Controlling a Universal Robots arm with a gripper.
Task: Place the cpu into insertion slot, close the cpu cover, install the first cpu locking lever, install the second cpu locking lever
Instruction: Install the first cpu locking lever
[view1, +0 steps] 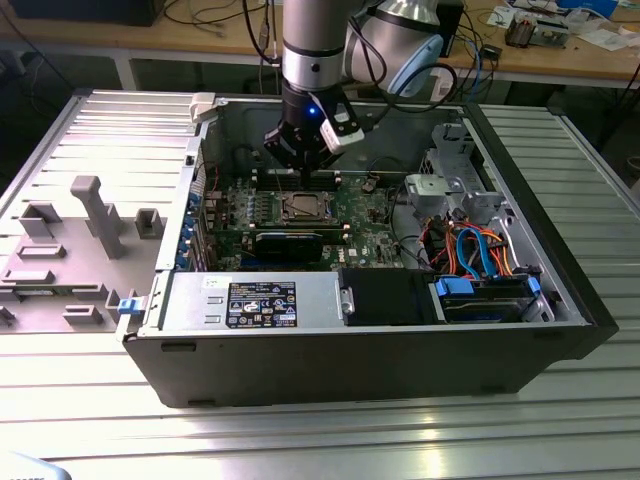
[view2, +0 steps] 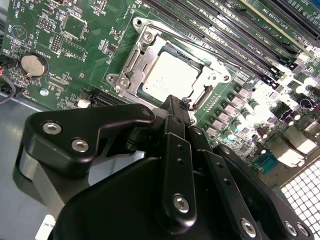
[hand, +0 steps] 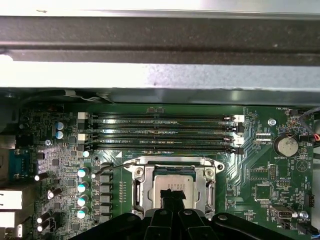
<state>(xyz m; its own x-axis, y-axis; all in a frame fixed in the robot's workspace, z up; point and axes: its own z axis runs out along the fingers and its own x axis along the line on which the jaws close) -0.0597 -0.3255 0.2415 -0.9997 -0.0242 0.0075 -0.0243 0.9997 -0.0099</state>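
**Silver chip seated, cover down**

Silvery cpu (view2: 169, 80) sits in the insertion slot (hand: 170, 186) on the green board, the cpu cover (view2: 137, 60) lying over it. Our claw (view2: 175, 107) is pinched together, empty, at the socket's edge by a lever hook. We judge slow, steady pressure along the lever's arc works best.

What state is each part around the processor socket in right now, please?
cpu: seated flat in the socket, metal top showing.
insertion slot: occupied by the chip.
cpu cover: down, framing the chip.
locking lever: one still raised, sticking out past the frame; the other's latching cannot be told.
gripper: fingertips together, just above the socket's edge.
computer case: side open, board exposed.
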